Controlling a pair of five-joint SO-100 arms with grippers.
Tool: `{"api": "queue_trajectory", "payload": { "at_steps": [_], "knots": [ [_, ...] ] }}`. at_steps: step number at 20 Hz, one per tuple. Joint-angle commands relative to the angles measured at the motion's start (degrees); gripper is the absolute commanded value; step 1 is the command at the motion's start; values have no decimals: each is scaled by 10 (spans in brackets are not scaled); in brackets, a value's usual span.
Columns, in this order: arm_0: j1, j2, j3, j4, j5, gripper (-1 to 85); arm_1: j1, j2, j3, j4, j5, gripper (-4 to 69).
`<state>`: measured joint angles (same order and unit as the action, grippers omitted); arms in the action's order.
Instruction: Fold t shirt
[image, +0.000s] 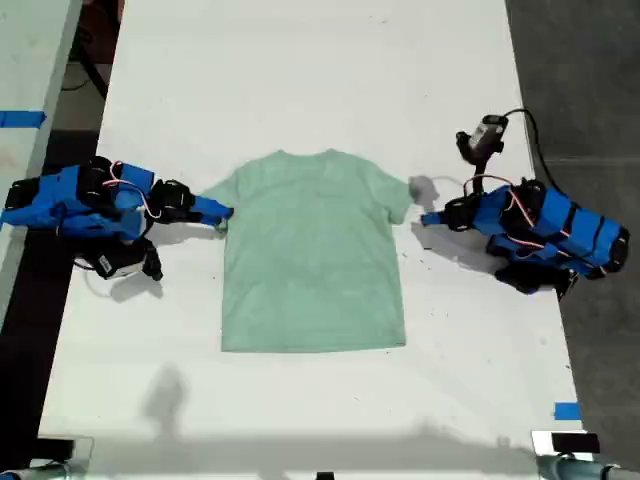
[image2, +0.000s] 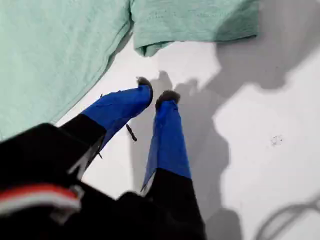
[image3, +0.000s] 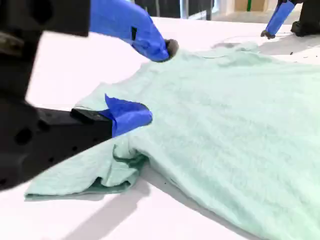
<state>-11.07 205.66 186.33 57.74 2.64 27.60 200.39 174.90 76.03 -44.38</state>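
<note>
Mint-green t shirt flat mid-worktop, first claw slightly parted, empty, just short of one sleeve, second claw gaping over the other sleeve.

The t shirt lies flat on the surface, neck toward the far edge in the exterior view. My first tool sits just beside the sleeve on the exterior view's right, apart from it. My second tool sits at the sleeve on the exterior view's left, one finger above the fabric and one at its edge.
</note>
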Motion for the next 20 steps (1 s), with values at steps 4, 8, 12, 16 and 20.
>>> {"api": "queue_trajectory", "payload": {
  "at_steps": [4,8,12,16,20],
  "knots": [
    [5,4,22,1,214,162,6,5,33,1,-9,49],
    [-5,4,22,1,185,138,27,5,33,1,-4,43],
    [-39,4,22,-1,185,123,27,5,33,1,2,38],
    [-148,4,22,0,1,210,-82,7,-14,-17,250,83],
    [-187,4,22,0,-25,435,-67,4,-3,-119,158,91]
  ]
}}
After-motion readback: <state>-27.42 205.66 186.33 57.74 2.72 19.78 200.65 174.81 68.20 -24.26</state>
